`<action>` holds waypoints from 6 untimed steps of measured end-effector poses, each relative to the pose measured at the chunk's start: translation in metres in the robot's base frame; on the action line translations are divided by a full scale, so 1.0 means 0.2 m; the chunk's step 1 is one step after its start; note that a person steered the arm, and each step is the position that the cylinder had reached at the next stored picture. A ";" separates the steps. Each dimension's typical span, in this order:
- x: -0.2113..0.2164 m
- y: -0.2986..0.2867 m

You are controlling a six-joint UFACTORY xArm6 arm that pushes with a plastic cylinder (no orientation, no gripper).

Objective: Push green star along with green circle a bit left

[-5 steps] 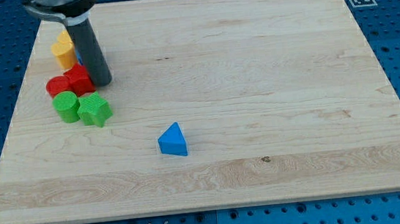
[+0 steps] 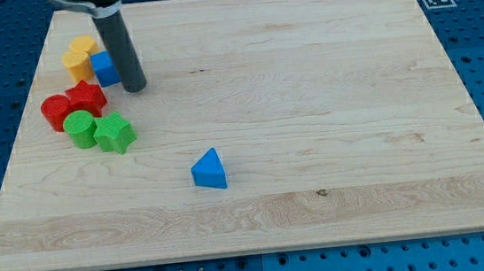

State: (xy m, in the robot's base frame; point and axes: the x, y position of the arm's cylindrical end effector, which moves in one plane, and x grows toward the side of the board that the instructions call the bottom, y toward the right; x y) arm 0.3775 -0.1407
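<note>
The green star (image 2: 114, 133) lies at the view's left on the wooden board (image 2: 307, 76), touching the green circle (image 2: 80, 130) on its left. My tip (image 2: 135, 87) is above and to the right of both green blocks, apart from them. It stands just right of a blue cube (image 2: 105, 68) and of a red star (image 2: 87, 98).
A red circle (image 2: 55, 111) sits left of the red star, above the green circle. A yellow block (image 2: 80, 54) lies at the top of the cluster. A blue triangle (image 2: 209, 170) lies alone lower down, near the middle.
My tip has moved up and slightly right, uncovering the blue cube. The red star and red circle have shifted a little left. The green blocks have not moved.
</note>
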 end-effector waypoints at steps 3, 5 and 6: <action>0.43 0.15; 0.51 0.15; 0.47 0.09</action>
